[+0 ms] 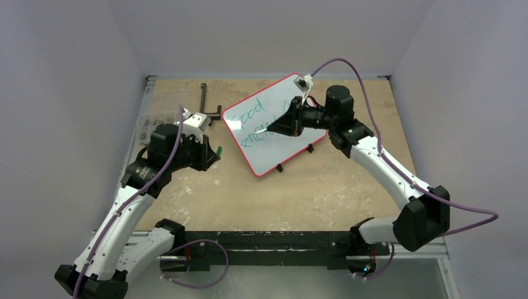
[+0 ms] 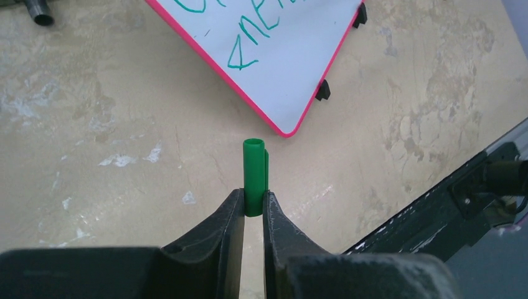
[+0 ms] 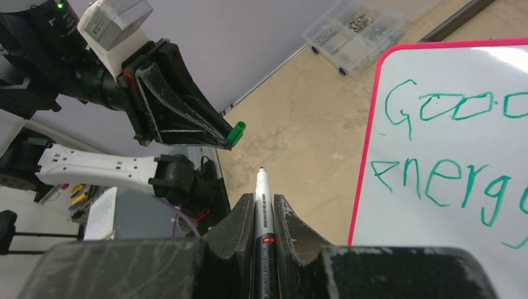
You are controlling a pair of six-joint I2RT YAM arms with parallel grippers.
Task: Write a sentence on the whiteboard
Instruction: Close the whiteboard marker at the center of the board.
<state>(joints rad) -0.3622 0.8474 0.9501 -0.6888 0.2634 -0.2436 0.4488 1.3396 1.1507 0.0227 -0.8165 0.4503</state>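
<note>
On a scuffed tan desk [image 1: 348, 187], the whiteboard [image 1: 255, 152] is set far-centre — the sentence [image 1: 252, 115] is scrawled in green. A green cap [image 2: 254, 168] is pinched by the left hand [image 2: 254, 194], a marker [image 3: 261, 180] by the right hand [image 3: 264, 198].

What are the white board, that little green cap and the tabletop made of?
The whiteboard: glossy white surface that throws glare, in a thin red frame, probably plastic. The green cap: smooth, evenly coloured, likely moulded plastic. The table: matte tan board, mottled with pale scuffs; wood or fibreboard, hard to say.
</note>
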